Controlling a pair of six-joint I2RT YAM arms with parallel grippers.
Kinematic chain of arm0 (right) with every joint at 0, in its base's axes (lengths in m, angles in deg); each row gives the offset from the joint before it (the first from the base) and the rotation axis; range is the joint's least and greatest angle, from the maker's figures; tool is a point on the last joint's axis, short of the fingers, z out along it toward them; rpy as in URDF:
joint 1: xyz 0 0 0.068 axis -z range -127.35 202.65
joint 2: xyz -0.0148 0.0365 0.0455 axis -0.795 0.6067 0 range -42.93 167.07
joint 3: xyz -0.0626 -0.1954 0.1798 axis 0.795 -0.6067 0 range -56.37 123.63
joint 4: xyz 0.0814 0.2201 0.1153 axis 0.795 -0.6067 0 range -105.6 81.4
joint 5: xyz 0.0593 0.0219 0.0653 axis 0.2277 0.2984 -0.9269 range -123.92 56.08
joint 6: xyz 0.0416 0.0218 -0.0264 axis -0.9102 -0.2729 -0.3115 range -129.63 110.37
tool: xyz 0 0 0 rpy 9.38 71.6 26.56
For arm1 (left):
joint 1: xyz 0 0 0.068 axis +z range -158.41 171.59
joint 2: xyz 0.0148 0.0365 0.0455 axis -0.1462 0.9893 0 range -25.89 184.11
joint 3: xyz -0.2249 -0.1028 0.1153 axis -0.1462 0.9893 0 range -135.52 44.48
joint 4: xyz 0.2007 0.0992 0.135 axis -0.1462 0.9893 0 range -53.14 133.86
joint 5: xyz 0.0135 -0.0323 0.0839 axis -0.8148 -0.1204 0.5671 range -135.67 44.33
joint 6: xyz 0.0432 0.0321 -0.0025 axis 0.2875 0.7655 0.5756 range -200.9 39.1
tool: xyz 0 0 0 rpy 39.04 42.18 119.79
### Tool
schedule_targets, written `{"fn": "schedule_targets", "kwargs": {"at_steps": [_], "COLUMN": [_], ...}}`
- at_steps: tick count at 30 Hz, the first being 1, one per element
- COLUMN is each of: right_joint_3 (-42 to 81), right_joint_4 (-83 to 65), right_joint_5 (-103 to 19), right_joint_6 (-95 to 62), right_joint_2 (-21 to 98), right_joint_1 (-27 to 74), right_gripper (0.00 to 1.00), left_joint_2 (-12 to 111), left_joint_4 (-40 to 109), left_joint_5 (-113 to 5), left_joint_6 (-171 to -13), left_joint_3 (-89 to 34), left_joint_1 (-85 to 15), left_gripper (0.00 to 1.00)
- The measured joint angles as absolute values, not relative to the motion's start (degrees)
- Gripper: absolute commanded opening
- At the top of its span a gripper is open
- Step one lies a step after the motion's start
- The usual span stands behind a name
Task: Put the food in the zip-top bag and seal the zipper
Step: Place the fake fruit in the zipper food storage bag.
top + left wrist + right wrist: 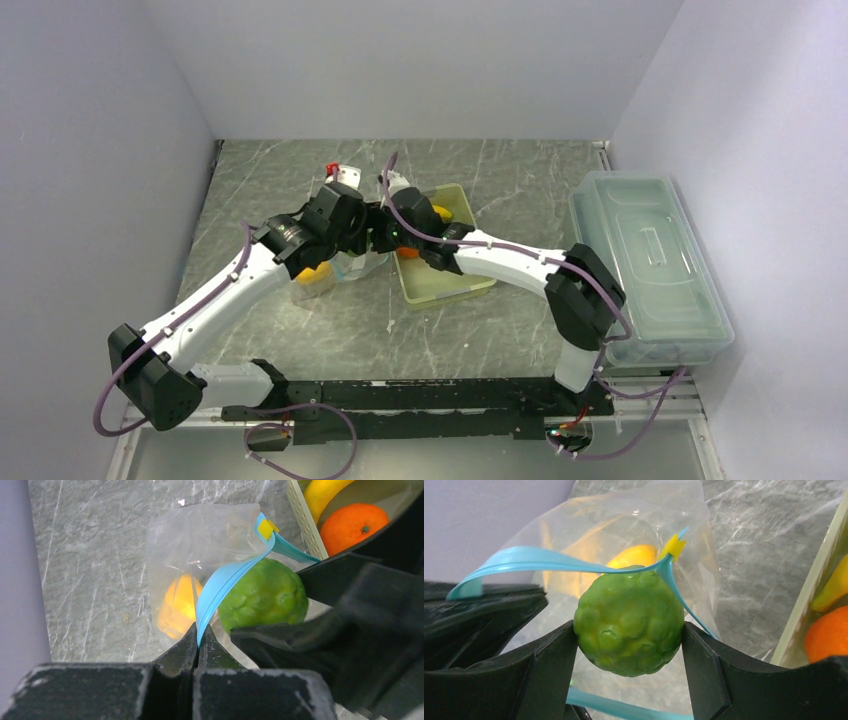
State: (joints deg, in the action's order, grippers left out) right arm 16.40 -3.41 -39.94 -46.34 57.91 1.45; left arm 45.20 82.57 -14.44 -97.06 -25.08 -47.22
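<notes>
L gripper [198, 636] is pinching the zipper [222, 580] - its fingers are pressing together on the light-blue strip near one end and holding that lip of the zip-top bag [200, 535] up off the table [480, 330]. From the pinch the strip is arcing over to a small yellow slider tab [266, 528] at the far corner of the mouth. A 2nd blue strip is splitting away there, so the mouth is gaping open.

R gripper [629, 635] is clamping the green ball [629, 620], w/ one black finger [549, 675] on each side of it. The ball is sitting right in the mouth: in the R wrist view the upper strip is running across its top, apparently touching, and the lower strip is passing beneath it.

A yellow-orange pepper [177, 605] is lying inside the clear bag, beyond the ball. The bag itself is resting on the grey marbled surface just beside the pale perforated basket [306, 527]. A banana [320, 492] and an orange-red round fruit [352, 522] are lying in the basket.

In the top view both wrists are meeting near mid-table at the basket's left edge - can't make out the fingers from there. A large clear lidded box [650, 270] is sitting along the R side, well apart from the bag.
</notes>
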Motion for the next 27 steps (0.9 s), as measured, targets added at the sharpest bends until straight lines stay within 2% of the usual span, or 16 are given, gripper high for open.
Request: {"fn": "schedule_targets", "kwargs": {"at_steps": [11, 15, 18, 19, 27], "right_joint_3": [18.91, 19.88, 20.53, 20.77, 20.81], "right_joint_4": [-1.05, -0.02, 0.55, 0.72, 3.3], "right_joint_5": [-36.29, -33.71, -32.4, -32.16, -31.46], "right_joint_6": [-52.15, -53.81, -54.86, -55.21, -56.2], "right_joint_2": [63.7, 65.03, 65.97, 66.24, 66.59], "right_joint_1": [1.45, 1.45, 1.45, 1.45, 1.41], "right_gripper": [0.3, 0.43, 0.62, 0.66, 0.82], "left_joint_2": [46.3, 46.34, 46.38, 46.38, 46.38], "left_joint_4": [82.57, 82.57, 82.57, 82.57, 82.57], "left_joint_5": [-14.97, -15.03, -15.08, -15.14, -15.43], "left_joint_6": [-97.08, -97.08, -97.08, -97.08, -97.08], "left_joint_3": [-25.08, -25.08, -25.08, -25.08, -25.08], "left_joint_1": [-46.89, -46.84, -46.78, -46.71, -46.45], "left_gripper": [0.0, 0.0, 0.0, 0.0, 0.0]}}
